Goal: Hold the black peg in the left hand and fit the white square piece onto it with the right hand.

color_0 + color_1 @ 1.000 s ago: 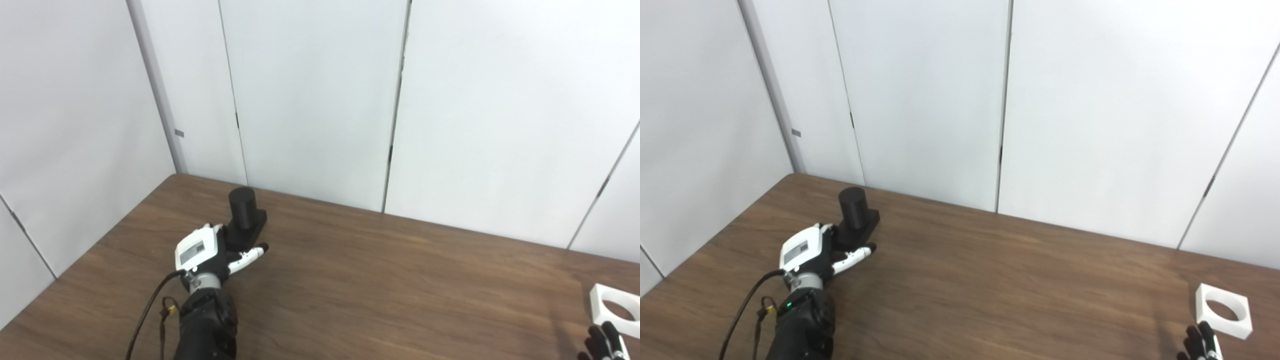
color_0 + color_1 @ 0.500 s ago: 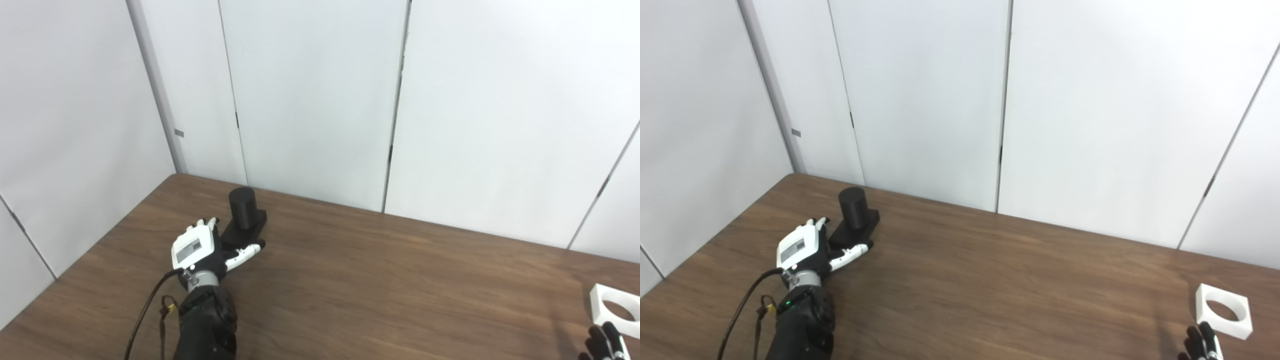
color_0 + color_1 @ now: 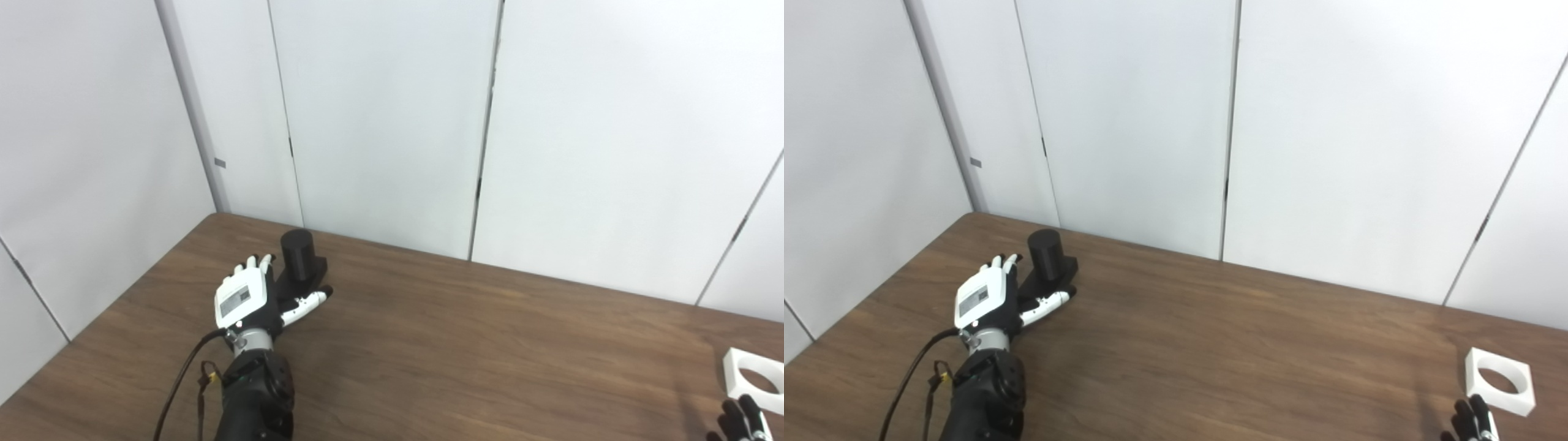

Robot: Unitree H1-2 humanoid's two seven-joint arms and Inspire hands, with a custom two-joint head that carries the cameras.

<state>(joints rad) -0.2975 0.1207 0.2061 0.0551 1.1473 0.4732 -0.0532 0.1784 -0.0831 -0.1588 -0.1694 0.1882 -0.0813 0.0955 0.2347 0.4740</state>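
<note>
One matte black peg (image 3: 298,253) beside left hand (image 3: 245,301), fingers (image 3: 251,264) spread; right hand's (image 3: 1473,422) fingers unclear.

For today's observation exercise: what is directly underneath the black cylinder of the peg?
The black peg stands upright on a flat black base block that rests on the wooden table. The left robot hand, fingers spread, covers the block's near-left part.

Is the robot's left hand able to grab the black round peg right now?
Probably yes. The left hand is open right beside the black round peg, with nothing between them on the brown wooden table.
</note>
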